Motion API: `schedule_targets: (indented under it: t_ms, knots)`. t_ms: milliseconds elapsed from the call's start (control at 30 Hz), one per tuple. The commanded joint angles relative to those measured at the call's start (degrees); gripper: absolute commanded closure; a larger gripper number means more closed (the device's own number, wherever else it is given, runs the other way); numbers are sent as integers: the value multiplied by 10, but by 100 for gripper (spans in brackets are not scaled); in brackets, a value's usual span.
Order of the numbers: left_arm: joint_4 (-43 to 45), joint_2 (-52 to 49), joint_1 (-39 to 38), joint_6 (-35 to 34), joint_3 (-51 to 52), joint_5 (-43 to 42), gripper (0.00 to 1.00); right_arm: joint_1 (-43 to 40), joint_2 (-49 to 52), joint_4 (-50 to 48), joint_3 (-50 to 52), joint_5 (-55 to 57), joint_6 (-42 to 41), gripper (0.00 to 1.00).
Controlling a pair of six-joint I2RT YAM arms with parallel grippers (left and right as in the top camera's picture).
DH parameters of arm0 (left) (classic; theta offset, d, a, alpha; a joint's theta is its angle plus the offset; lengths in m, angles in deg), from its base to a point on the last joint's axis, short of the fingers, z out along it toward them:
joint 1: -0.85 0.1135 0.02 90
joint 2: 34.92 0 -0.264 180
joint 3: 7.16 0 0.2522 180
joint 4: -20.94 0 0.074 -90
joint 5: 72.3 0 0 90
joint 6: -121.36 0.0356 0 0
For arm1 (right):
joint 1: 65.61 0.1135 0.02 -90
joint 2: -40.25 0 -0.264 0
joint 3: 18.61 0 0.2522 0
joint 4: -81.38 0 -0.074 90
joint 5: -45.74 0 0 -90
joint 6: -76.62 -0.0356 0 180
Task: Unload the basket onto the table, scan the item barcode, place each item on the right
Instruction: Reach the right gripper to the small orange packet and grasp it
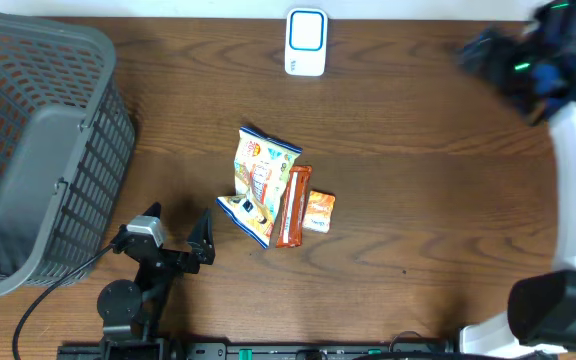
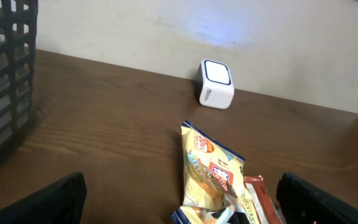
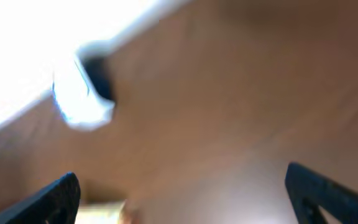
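Nearest you, the left tool hovers on the near side of the scanner, off to its left, jaws wide and holding nothing. Beyond it the snack bag lies flat on the surface, well short of the scanner and slightly left of it. Its long axis runs near to far, and its crimped far end points roughly toward the scanner.

A red bar touches the bag, and a small orange packet sits just beside the bar, both straight in front of the scanner. A wide closing bite could likely gather two items instead of one.

You cannot make out the barcode. If it faces down or the slack film folds in the grip, the scan may well fail.

Far right of the scanner, the right tool shows as a blur, its jaws spread and empty. A hasty reach from there could knock the scanner askew.
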Motion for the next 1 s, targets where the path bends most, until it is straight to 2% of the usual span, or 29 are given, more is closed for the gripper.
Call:
schedule_targets:
  t_ms: [0,100,167,233,400,467,500,567,667,733,867,967]
  knots:
    - [-6,0,3,1,16,-9,2,73,27,47,36,-42,-138,1]
    - [-6,0,3,1,16,-9,2,136,33,50,75,-17,-120,1]
    - [-6,0,3,1,16,-9,2,171,33,34,101,-1,-80,1]
    - [-6,0,3,1,16,-9,2,213,33,3,130,9,37,1]
    - [-6,0,3,1,16,-9,2,287,35,-33,183,69,179,1]
    - [-6,0,3,1,16,-9,2,303,35,-56,202,94,296,4]
    - [-6,0,3,1,16,-9,2,309,35,-60,210,95,355,1]
    - [-6,0,3,1,16,-9,2,317,35,-73,231,87,461,1]
    - [-6,0,3,1,16,-9,2,321,37,-94,252,44,572,1]
    - [-6,0,3,1,16,-9,2,320,41,-93,254,-8,624,1]
    - [-6,0,3,1,16,-9,2,316,46,-93,254,-117,674,1]
    - [-6,0,3,1,16,-9,2,319,59,-101,254,-132,692,1]
